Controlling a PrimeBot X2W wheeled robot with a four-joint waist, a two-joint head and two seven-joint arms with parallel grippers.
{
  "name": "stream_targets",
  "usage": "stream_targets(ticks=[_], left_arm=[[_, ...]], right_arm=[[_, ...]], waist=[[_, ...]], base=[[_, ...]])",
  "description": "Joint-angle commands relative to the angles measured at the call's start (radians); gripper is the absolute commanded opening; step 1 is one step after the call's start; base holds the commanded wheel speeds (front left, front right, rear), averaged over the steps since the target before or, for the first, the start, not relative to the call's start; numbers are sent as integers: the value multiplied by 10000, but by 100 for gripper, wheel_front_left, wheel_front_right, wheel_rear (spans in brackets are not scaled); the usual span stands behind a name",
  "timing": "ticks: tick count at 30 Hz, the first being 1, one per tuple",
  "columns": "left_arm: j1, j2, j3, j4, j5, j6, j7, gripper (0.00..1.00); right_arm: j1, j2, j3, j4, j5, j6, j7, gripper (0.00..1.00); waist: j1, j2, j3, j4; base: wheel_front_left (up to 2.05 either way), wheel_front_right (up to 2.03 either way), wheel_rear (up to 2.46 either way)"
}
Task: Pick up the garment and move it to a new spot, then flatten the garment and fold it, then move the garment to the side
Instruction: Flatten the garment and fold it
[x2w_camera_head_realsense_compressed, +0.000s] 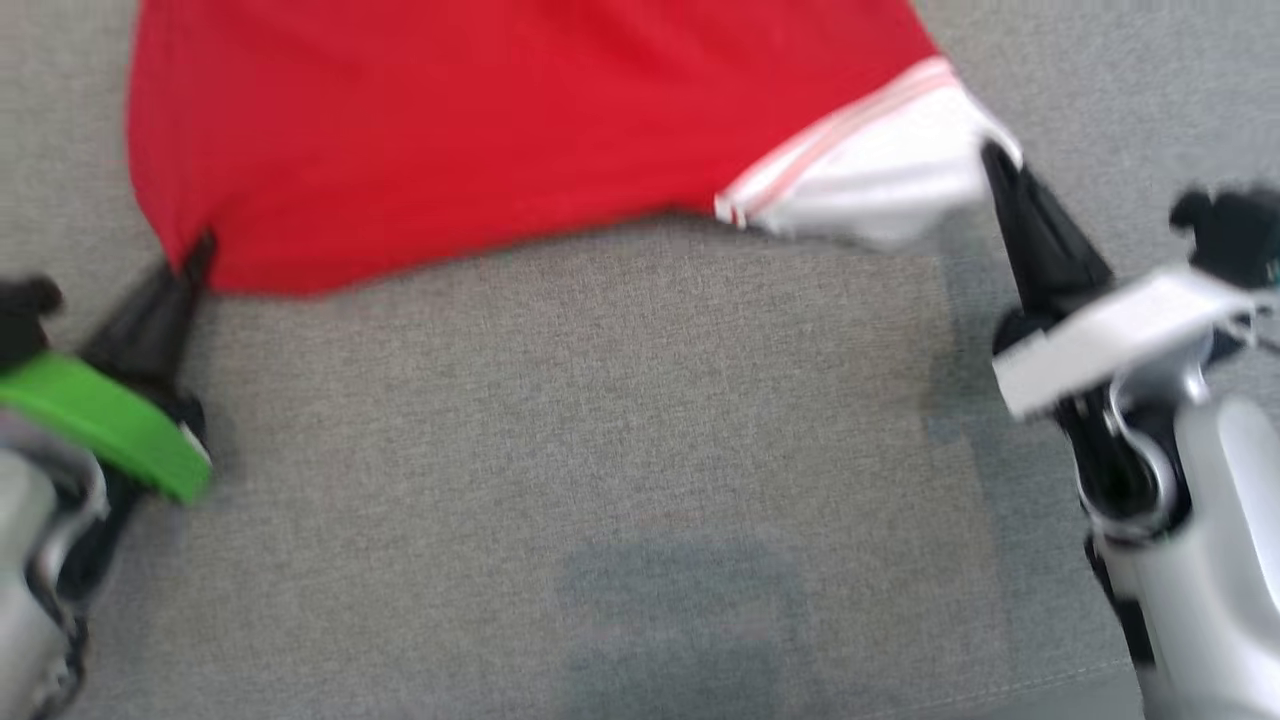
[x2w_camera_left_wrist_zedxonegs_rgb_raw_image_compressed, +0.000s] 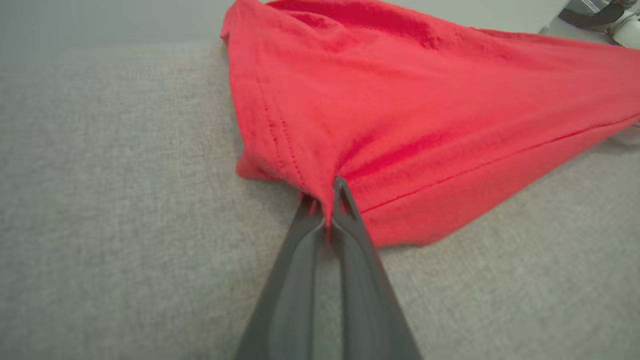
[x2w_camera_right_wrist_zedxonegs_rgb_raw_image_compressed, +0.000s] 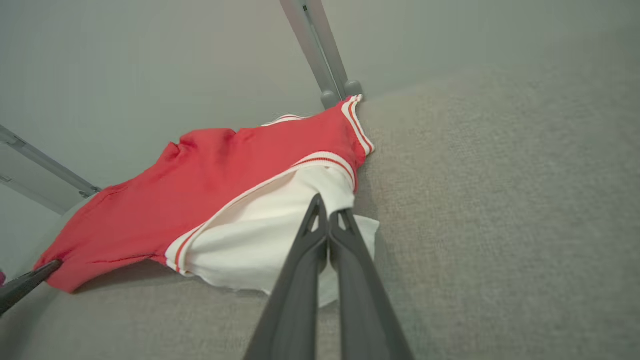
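Head view: a red garment (x2w_camera_head_realsense_compressed: 480, 130) with a white section (x2w_camera_head_realsense_compressed: 880, 185) trimmed in red stripes lies spread over the far part of a grey fabric surface (x2w_camera_head_realsense_compressed: 600, 430), gripped at its two near corners by the robot. The left gripper (x2w_camera_head_realsense_compressed: 198, 255), its wrist ringed by a green band (x2w_camera_head_realsense_compressed: 110, 425), has both dark fingers pressed together on the red hem corner at the garment's left. The left wrist view shows a pinch of red cloth caught between the fingertips, with the stitched hem running away on either side. The right gripper (x2w_camera_head_realsense_compressed: 995, 160) is clamped on the edge of the white section at the garment's right. In the right wrist view its fingers meet tip to tip over the white cloth. The garment's near edge runs in a shallow curve between the two grips, with a shadow beneath it. The head picture is blurred. In the right wrist view a grey metal post (x2w_camera_right_wrist_zedxonegs_rgb_raw_image_compressed: 320, 50) rises beyond the garment.
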Motion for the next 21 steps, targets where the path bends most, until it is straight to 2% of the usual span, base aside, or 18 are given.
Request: stream_targets(ticks=[1, 7, 13, 17, 21], left_arm=[[673, 207, 67, -321, -119, 233, -63, 0], [3642, 123, 824, -2532, -409, 1553, -144, 0], [6577, -168, 2322, -4631, 156, 2859, -130, 0], [8144, -529, 2841, -5526, 297, 3181, -123, 0], [8765, -691, 2908, -5770, 358, 3149, -124, 0]], right_arm=[[734, -96, -211, -499, 184, -16, 172, 0], [3828, 172, -1208, -2784, 531, -18, 950, 0], [6015, 644, -1770, -3882, 516, -18, 1376, 0], [6974, 834, -1891, -4028, 483, -16, 1330, 0], [7216, 906, -1893, -3862, 396, -16, 1291, 0]], waist=[[0, 84, -988, 73], [0, 84, -1594, 112], [0, 84, -1695, -6], [0, 84, -1640, -7], [0, 84, -1511, -33]], base=[[0, 0, 0], [0, 0, 0], [0, 0, 0], [0, 0, 0], [0, 0, 0]])
